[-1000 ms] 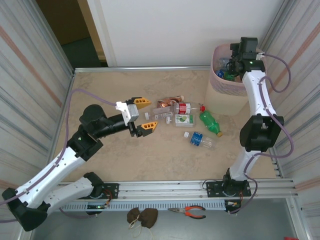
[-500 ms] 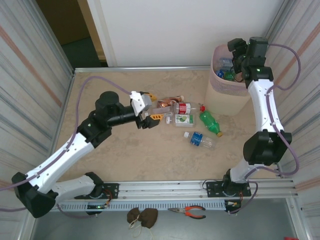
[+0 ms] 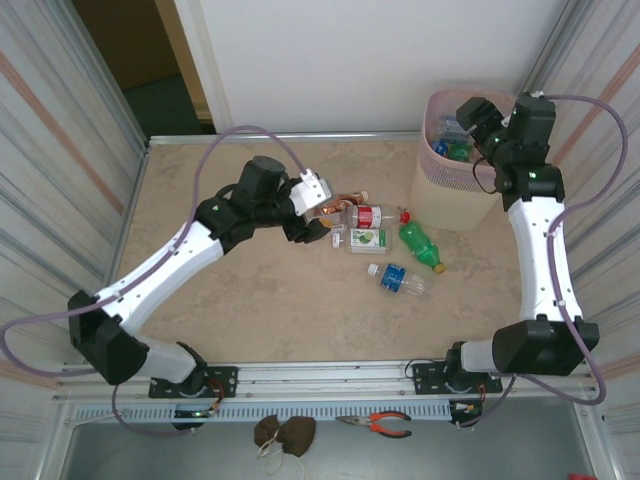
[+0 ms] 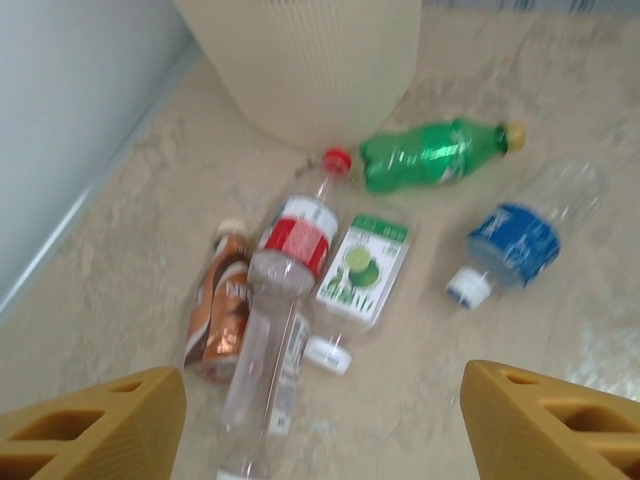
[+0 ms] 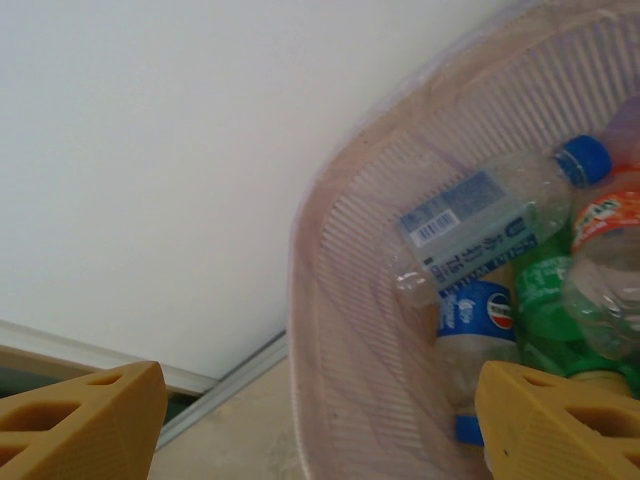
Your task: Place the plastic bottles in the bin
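Beige marbled tabletop (image 3: pixel 250 300) is what I am working over, with a white wall at the far side. On the left, my left gripper (image 4: pixel 325 425) hangs above the table with its orange fingertips (image 4: pixel 100 420) spread wide and nothing between them, aimed at a cluster of loose bottles lying near the middle. From my left wrist camera, furthest left in that cluster is a brown bottle (image 4: pixel 222 310) on its side, touching a long clear bottle with a red label (image 4: pixel 290 270) and red cap. Just right of that lies a flat bottle with a green-and-white label (image 4: pixel 362 265). Further right, a green bottle (image 4: pixel 430 155) rests close to the foot of the bin (image 3: pixel 450 185), and a clear bottle with a blue label (image 4: pixel 525 235) lies a little apart, nearer me. The bin stands at the far right corner of the table. My right gripper (image 5: pixel 320 415) hovers over its rim, jaws wide apart and empty. Looking down into it I can see a clear bottle with a blue cap (image 5: pixel 480 225), a blue-labelled bottle (image 5: pixel 478 320), a green one (image 5: pixel 545 290) and an orange-labelled one (image 5: pixel 610 220).
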Controlling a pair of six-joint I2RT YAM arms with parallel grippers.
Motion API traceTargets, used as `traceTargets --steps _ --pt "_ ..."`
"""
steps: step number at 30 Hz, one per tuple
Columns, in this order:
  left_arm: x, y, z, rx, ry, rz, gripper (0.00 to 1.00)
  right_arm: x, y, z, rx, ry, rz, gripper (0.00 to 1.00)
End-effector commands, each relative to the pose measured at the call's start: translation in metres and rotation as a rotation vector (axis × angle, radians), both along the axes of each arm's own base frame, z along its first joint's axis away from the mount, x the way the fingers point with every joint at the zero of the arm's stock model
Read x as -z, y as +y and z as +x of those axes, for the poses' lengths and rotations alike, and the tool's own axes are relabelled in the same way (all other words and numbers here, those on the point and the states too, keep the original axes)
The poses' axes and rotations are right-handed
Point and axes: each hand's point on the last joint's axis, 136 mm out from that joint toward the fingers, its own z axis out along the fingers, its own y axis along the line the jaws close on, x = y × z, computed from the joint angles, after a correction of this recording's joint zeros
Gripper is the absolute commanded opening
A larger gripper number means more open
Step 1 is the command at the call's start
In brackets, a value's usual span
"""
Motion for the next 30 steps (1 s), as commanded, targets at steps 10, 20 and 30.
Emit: traceTargets --steps 10,20,30 --pt "0.093 0.029 0.047 -0.06 0.145 0.4 0.74 -0.011 -0.014 -0.04 0.045 -0.027 -0.089 0.79" --pt "0.152 0.028 0.076 -0.059 0.284 0.463 0.77 -0.017 -0.014 -0.051 0.041 -0.048 -0.086 0.8" --pt "0.193 0.021 0.092 -0.023 0.346 0.501 0.8 -0.018 -0.012 -0.057 0.039 -0.055 -0.082 0.8"
